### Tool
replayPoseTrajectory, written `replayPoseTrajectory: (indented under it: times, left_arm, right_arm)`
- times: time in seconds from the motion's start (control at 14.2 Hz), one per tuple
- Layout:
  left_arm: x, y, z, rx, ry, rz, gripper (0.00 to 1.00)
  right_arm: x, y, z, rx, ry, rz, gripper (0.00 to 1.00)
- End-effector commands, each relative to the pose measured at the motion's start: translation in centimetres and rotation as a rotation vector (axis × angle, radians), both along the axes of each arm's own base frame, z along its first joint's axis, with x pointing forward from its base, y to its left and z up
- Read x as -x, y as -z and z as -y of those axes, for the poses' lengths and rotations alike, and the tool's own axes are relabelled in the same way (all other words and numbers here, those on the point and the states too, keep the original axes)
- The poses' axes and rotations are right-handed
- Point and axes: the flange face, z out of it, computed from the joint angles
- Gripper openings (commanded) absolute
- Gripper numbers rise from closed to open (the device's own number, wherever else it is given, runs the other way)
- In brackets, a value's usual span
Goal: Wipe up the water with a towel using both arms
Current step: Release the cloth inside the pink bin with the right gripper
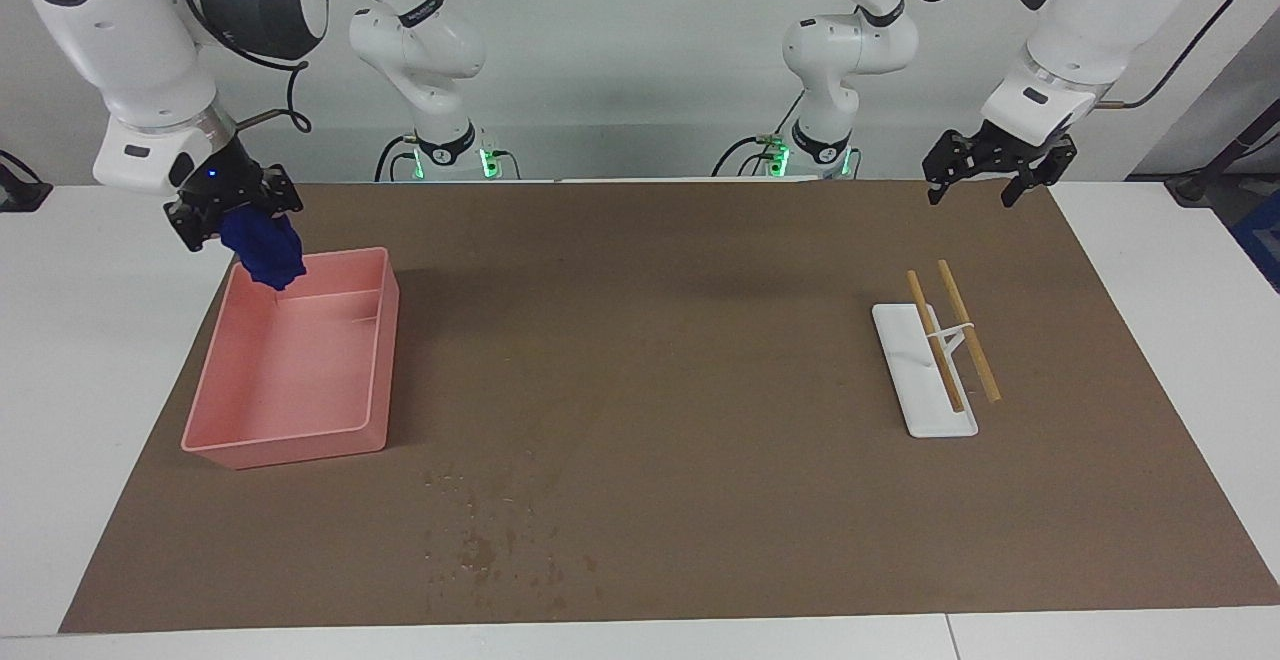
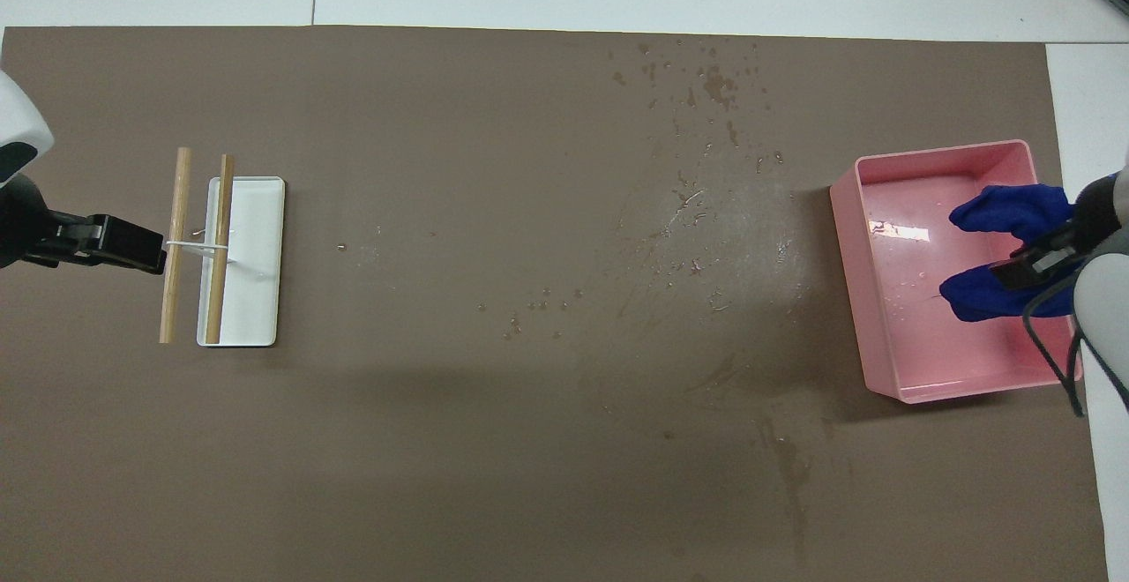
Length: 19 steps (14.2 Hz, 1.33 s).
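While right jaws pinch the towel [image 1: 265, 250] over the pink bin [image 1: 290, 420], left jaws hang spread.

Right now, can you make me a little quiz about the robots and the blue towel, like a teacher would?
1. True or false: the left gripper holds the towel.
2. What is the towel hanging over? A) the white rack B) the pink tray C) bare white table
3. Fill in: the water drops lie on the brown mat, ____ from the robots than the tray.

Key:
1. False. The right gripper has its jaws shut on it; the left one waits, jaws open, above the mat's side end, by the white rack.
2. B
3. farther
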Motion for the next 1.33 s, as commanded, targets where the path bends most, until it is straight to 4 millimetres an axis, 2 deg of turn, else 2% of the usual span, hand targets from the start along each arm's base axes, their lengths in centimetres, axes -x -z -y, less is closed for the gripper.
replayPoseTrajectory:
  times: [0.0, 0.07, 0.14, 0.21, 0.28, 0.49, 0.63, 0.77, 0.98, 1.12, 1.19, 1.26]
  left_arm:
    - [0.6, 0.0, -0.2, 0.000, 0.000, 0.004, 1.00]
    - [0.6, 0.0, -0.1, 0.000, 0.002, 0.006, 1.00]
    - [0.6, 0.0, -0.2, 0.000, 0.002, 0.006, 1.00]
    - [0.6, 0.0, -0.2, 0.000, 0.002, 0.007, 1.00]
    - [0.6, 0.0, -0.2, 0.000, 0.002, 0.006, 1.00]
    - [0.5, -0.2, -0.3, 0.001, 0.000, 0.016, 1.00]
    - [0.6, 0.0, -0.2, 0.000, 0.000, 0.006, 1.00]
    - [0.7, 0.0, 0.1, 0.000, 0.006, 0.004, 1.00]
    - [0.6, 0.0, -0.2, 0.000, 0.000, 0.006, 1.00]
    - [0.6, 0.0, -0.2, 0.000, 0.000, 0.006, 1.00]
    - [0.6, 0.0, -0.2, 0.000, 0.000, 0.006, 1.00]
    - [0.6, 0.0, -0.1, 0.000, 0.002, 0.006, 1.00]
  right_arm:
    - [1.0, 0.9, 1.4, 0.005, 0.013, 0.055, 0.10]
    - [1.0, 1.1, 1.6, 0.006, 0.015, 0.062, 0.24]
    - [1.0, 1.5, 1.7, 0.005, 0.016, 0.064, 0.46]
    - [1.0, 1.5, 1.7, 0.005, 0.015, 0.067, 0.88]
    - [1.0, 1.5, 1.7, 0.006, 0.012, 0.067, 1.00]
    - [0.9, 1.4, 1.5, 0.003, 0.013, 0.058, 1.00]
    - [0.7, 0.5, 0.9, -0.012, 0.014, 0.064, 1.00]
    - [0.3, -2.8, -1.7, -0.048, 0.045, 0.074, 1.00]
    - [1.0, -7.5, -7.7, -0.067, 0.211, 0.073, 1.00]
    - [2.7, -11.4, -10.4, -0.079, 0.252, 0.083, 1.00]
    - [3.8, -12.6, -11.6, -0.085, 0.252, 0.084, 1.00]
    - [5.1, -13.4, -11.9, -0.076, 0.270, 0.062, 1.00]
